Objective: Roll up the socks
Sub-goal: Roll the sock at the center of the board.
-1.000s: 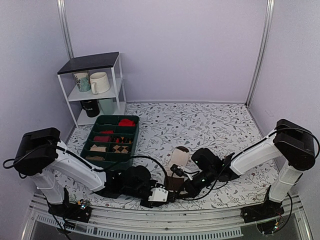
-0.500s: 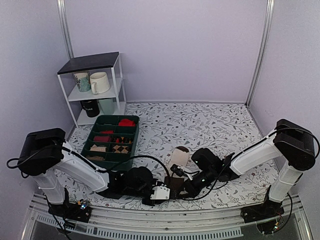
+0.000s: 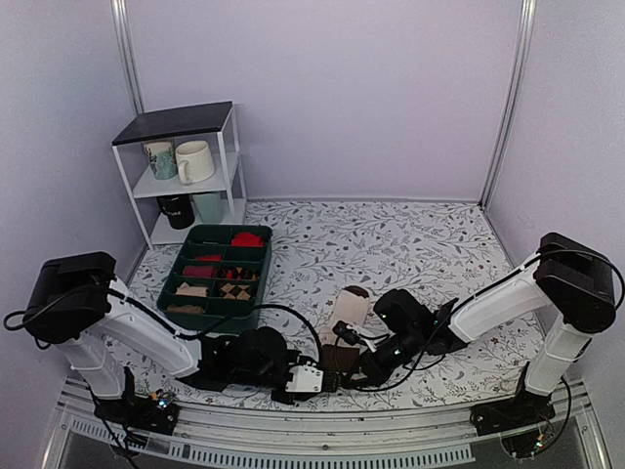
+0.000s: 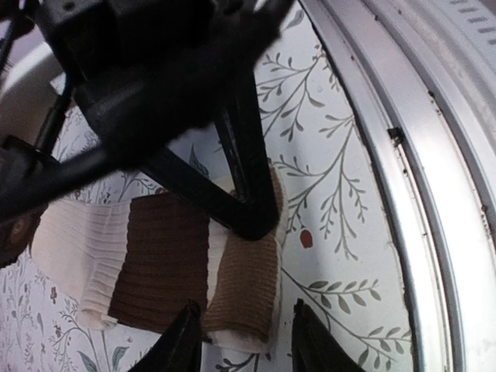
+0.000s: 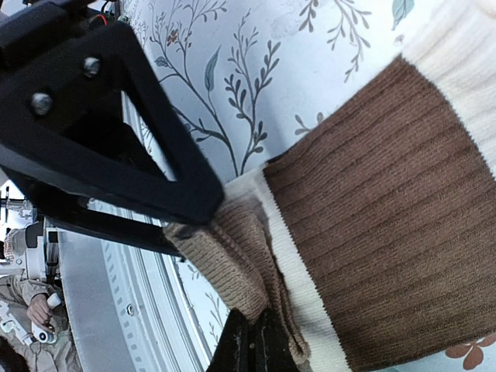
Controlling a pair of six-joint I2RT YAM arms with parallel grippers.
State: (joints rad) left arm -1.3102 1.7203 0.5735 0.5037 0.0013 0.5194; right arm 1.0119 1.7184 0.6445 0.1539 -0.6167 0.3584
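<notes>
The socks (image 3: 349,311) lie flat near the table's front edge, cream with wide dark brown bands (image 4: 167,263). Their near end is a tan fold (image 4: 242,294). My right gripper (image 5: 252,339) is shut on this tan fold (image 5: 232,263); in the top view it (image 3: 357,367) is at the socks' near end. My left gripper (image 4: 248,346) is open, its two fingertips standing either side of the same fold, and it shows in the top view (image 3: 320,377) just left of the right gripper. The brown band (image 5: 387,217) lies flat beyond the fold.
A green compartment tray (image 3: 178,277) with red and checked rolled socks stands at the left. A white shelf (image 3: 232,156) with mugs is behind it. The metal rail (image 4: 403,178) of the table's front edge runs close beside the socks.
My left arm has shifted a little, its gripper staying at the socks' near end. My right arm and the socks have not visibly moved.
</notes>
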